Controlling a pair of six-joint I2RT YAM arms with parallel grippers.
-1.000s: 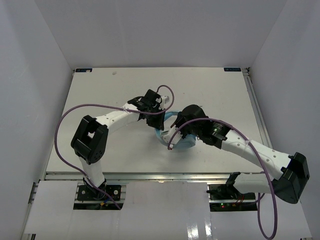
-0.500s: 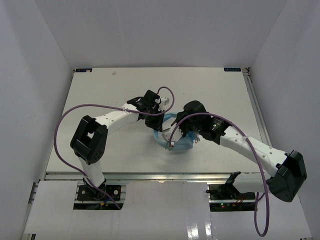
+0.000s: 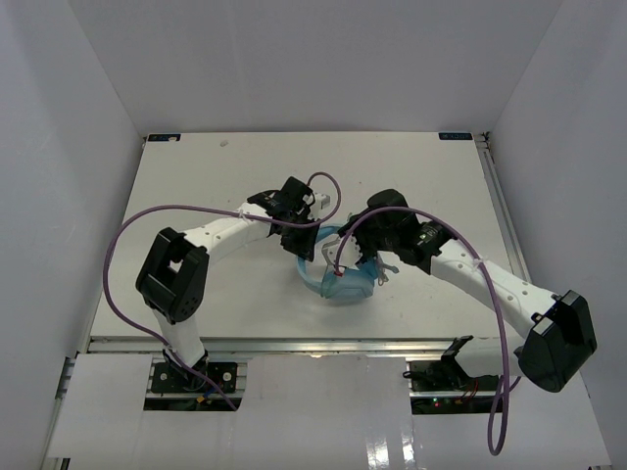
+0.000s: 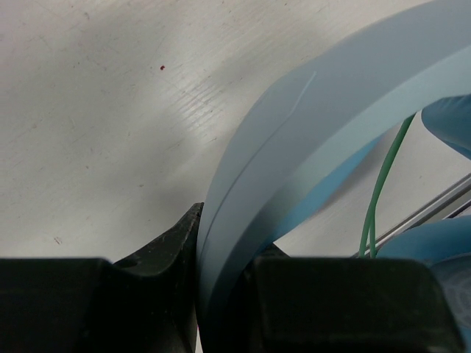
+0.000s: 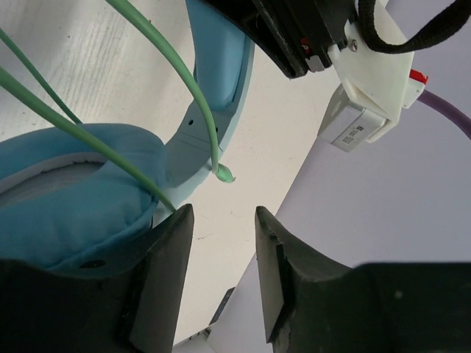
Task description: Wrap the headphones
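Observation:
The light blue headphones (image 3: 340, 279) lie at mid-table between both arms. My left gripper (image 3: 303, 246) is shut on the curved headband (image 4: 294, 147), which fills the gap between its jaws (image 4: 224, 254). My right gripper (image 3: 364, 257) hovers over the right side of the headset with its jaws open and nothing between them (image 5: 223, 215). In the right wrist view the thin green cable (image 5: 176, 70) runs in several strands over a padded ear cup (image 5: 66, 198), and its loose end (image 5: 225, 174) hangs just beyond my fingertips. The same cable (image 4: 379, 191) shows in the left wrist view.
Thick purple robot cables (image 3: 176, 209) loop over both arms above the table. The white table (image 3: 411, 166) ends at walls on the left, back and right. The left gripper's black and white body (image 5: 353, 66) is close beside my right gripper.
My right gripper has opened and let the green cable go. The left gripper keeps its hold on the headband.

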